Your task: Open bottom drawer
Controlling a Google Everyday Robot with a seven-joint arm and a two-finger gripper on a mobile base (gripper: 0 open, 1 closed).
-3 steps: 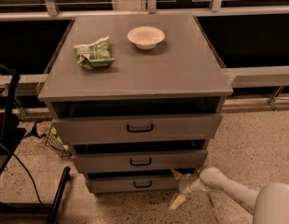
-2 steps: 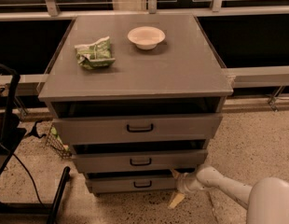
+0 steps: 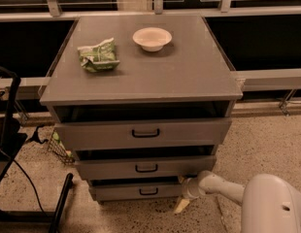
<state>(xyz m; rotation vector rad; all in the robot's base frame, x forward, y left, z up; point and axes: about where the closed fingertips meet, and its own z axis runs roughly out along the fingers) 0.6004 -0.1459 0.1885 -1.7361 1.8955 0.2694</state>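
The bottom drawer is not yet pulled out. The claw, jaws apart, waits at its right end, away from the handle; closing there, it could miss the loop and slip.

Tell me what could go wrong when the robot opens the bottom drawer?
The end effector is by the right end of the bottom drawer, not at its handle in the middle, so it might slip off or tug the drawer crooked. The middle drawer sits just above, so the arm might bump it.
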